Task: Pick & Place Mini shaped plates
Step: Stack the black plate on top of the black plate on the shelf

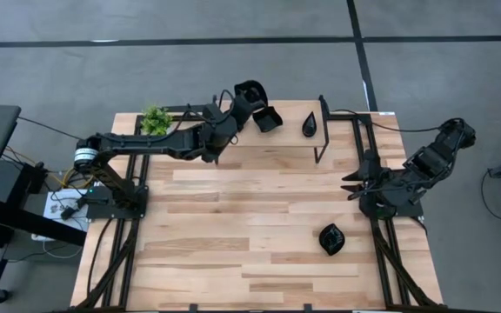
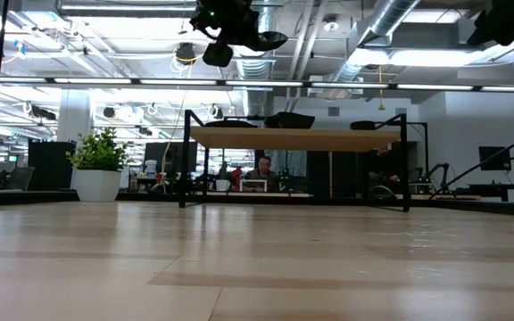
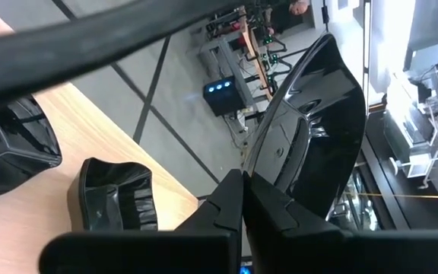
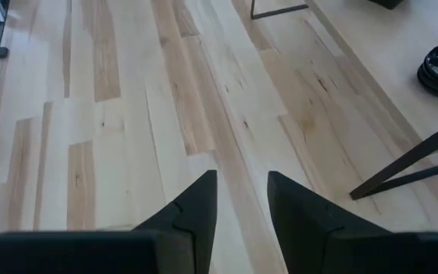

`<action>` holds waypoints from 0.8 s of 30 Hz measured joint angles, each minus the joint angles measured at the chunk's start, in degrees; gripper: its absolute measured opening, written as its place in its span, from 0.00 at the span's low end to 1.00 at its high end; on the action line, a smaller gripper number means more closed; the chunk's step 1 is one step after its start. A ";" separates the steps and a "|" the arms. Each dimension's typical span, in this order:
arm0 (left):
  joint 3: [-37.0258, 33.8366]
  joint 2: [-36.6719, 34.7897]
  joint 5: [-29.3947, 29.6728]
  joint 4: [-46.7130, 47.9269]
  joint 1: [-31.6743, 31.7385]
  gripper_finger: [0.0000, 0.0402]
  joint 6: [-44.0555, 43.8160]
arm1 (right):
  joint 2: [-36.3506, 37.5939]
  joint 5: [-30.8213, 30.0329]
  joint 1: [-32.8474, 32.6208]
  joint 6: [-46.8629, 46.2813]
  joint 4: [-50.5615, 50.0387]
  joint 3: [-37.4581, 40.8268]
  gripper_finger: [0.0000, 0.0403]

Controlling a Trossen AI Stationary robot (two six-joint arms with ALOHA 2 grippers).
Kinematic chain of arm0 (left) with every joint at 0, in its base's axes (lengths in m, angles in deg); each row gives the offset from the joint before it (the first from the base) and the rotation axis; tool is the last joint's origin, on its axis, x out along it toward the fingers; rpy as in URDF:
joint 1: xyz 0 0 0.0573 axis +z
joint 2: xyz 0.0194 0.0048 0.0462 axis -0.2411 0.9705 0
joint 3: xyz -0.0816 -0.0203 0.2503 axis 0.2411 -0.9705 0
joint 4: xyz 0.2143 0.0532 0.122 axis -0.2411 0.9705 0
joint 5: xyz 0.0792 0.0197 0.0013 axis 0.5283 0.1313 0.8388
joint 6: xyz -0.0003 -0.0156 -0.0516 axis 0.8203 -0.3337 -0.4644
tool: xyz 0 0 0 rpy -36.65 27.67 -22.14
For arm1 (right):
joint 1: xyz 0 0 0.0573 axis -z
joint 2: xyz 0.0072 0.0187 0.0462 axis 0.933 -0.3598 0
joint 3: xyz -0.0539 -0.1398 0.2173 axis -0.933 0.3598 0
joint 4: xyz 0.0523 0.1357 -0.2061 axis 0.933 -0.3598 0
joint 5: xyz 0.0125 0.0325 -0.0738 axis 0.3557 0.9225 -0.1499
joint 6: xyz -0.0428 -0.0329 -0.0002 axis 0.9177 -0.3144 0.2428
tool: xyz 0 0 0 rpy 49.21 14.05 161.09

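from above i have the left gripper (image 1: 252, 92) out over the far edge of the pale wooden table (image 1: 233, 226), clamped on a glossy black mini plate (image 1: 249, 89), with a wavy-edged square black plate (image 1: 268, 119) just beside it on the small raised shelf (image 1: 337, 117) and a teardrop black plate (image 1: 309, 126) further along toward the far right corner. a leaf-shaped black plate (image 1: 331, 238) lies alone near the right edge, closest to the parked right gripper (image 1: 355, 184). the green potted plant (image 1: 155, 120) sits at the far left. at table level the held plate (image 2: 261, 39) hangs high above the shelf (image 2: 297, 137). my left wrist camera shows the fingers (image 3: 230, 202) together on the plate's rim (image 3: 314, 129), its long axis running away from the claw, the square plate (image 3: 116, 196) below and to one side. the right wrist camera shows that claw's fingers (image 4: 192, 202) apart over bare wood.
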 joint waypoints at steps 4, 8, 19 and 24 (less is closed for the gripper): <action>0.00 0.00 0.11 -1.43 0.03 0.02 -0.15 | 0.00 0.07 0.00 0.00 0.00 0.00 0.28; 0.00 -0.04 4.27 -2.26 -0.42 0.02 -0.18 | 0.00 0.22 0.00 0.00 0.00 0.00 0.28; 0.00 -0.07 6.97 -2.68 -0.87 0.02 -6.61 | 0.00 0.37 0.00 -0.31 0.00 0.00 0.28; 0.02 -1.32 5.92 -2.97 -0.23 0.02 -8.57 | 0.00 0.35 0.00 -0.98 0.00 0.00 0.28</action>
